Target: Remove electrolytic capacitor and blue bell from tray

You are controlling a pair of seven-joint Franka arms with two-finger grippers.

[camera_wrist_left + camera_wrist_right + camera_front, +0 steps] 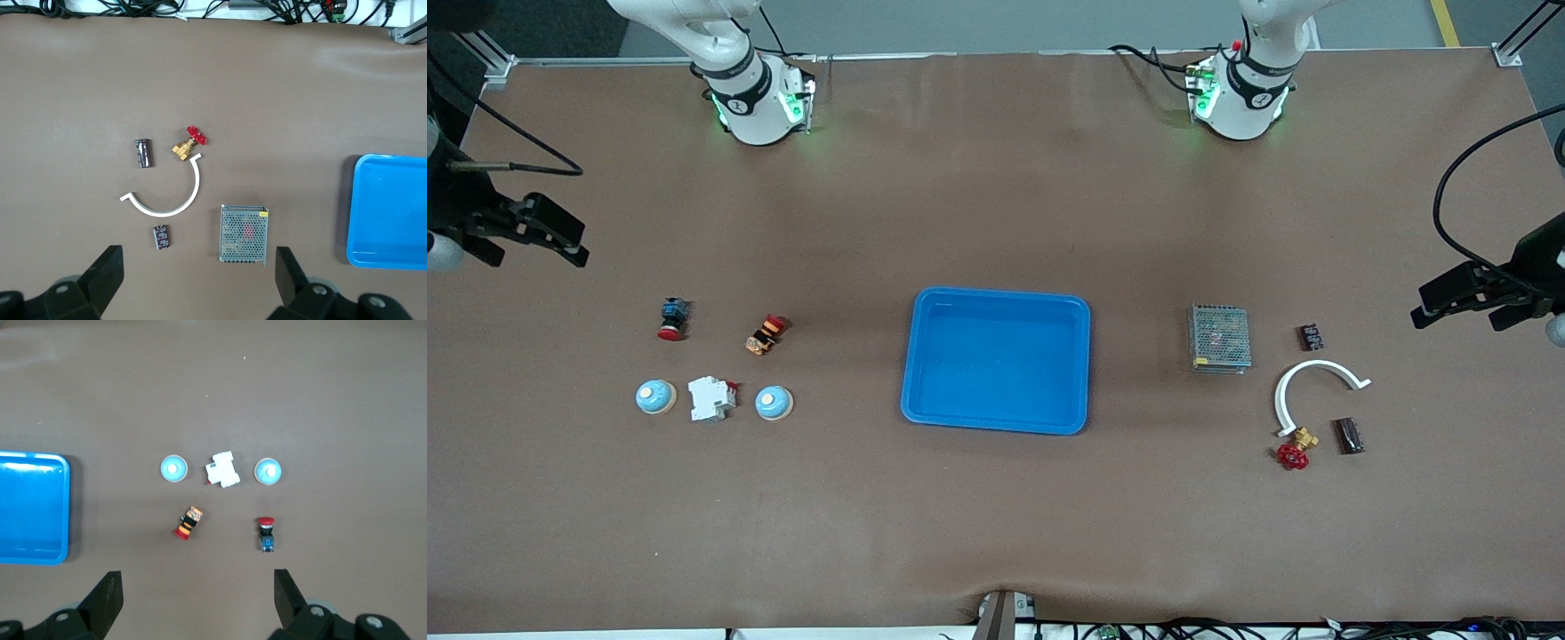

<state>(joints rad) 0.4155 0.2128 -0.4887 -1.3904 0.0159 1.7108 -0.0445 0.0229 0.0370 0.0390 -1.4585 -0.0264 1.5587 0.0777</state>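
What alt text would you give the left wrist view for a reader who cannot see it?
The left gripper hangs open above the brown table, holding nothing. Below it lie a dark cylindrical capacitor, a brass valve with a red handwheel, a white curved strip, a small black component and a metal mesh box. A blue tray shows at the edge.

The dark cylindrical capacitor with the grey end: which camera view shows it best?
The left wrist view shows the dark cylindrical capacitor best: it lies unobstructed beside the brass valve with a red handwheel, its whole side visible. The front view shows it smaller. The right wrist view does not show it.
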